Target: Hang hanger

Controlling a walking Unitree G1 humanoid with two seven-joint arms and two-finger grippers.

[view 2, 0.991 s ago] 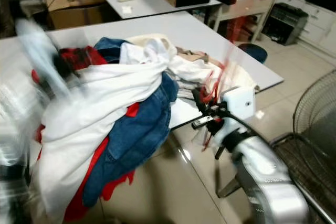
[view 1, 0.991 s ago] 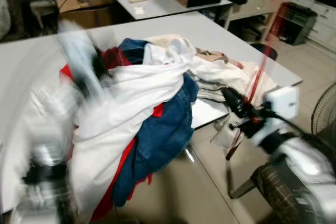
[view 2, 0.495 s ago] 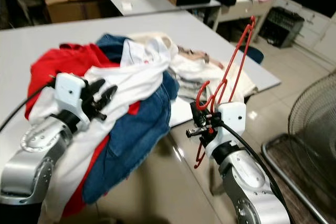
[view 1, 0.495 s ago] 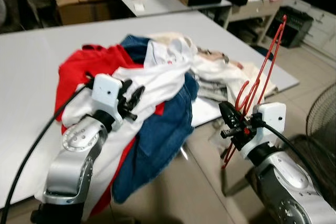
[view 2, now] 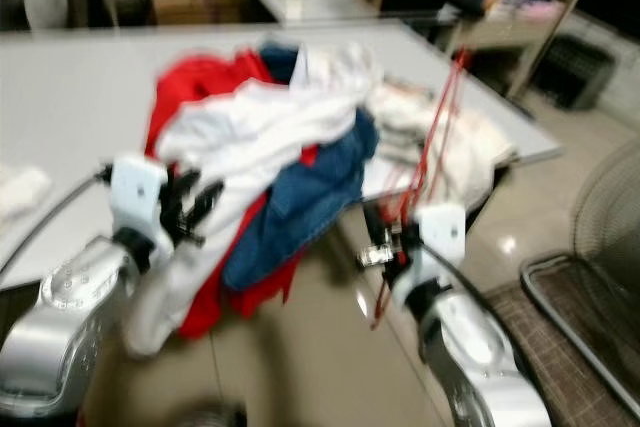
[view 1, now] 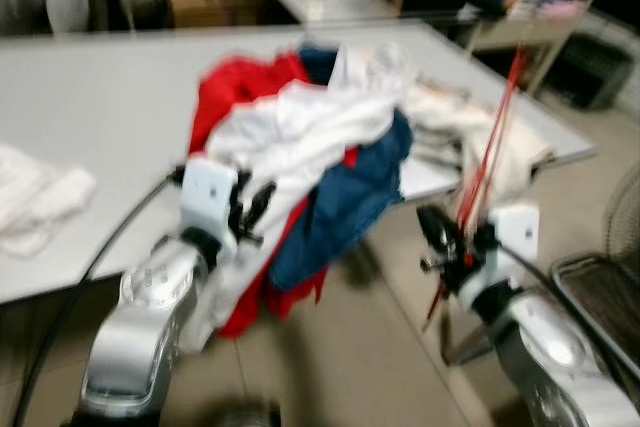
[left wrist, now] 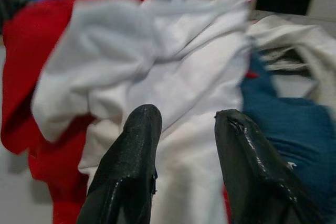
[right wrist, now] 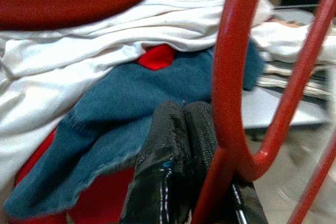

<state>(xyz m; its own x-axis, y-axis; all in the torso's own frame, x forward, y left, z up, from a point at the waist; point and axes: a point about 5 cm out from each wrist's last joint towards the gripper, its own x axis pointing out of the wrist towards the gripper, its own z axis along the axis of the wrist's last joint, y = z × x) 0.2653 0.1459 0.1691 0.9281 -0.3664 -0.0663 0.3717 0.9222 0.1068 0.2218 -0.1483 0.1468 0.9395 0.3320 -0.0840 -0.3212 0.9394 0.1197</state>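
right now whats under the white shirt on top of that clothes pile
Under the white shirt show a red garment and blue denim, both spilling over the table edge. Whatever lies deeper in the pile is covered.

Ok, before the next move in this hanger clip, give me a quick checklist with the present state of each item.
1. Right gripper shut on the red hanger: ok, the right wrist view shows the jaws pressed together beside the hanger's wire.
2. Hanger free of the clothes pile: ok, it stands up beside the table edge, apart from the garments.
3. Left gripper empty and open: ok, a gap shows between the jaws, with the white garment ahead of them.
4. Place to hang the hanger in sight: cannot tell, no rail or hook can be made out.
5. Head views sharp enough to aim: not ok, both are blurred.
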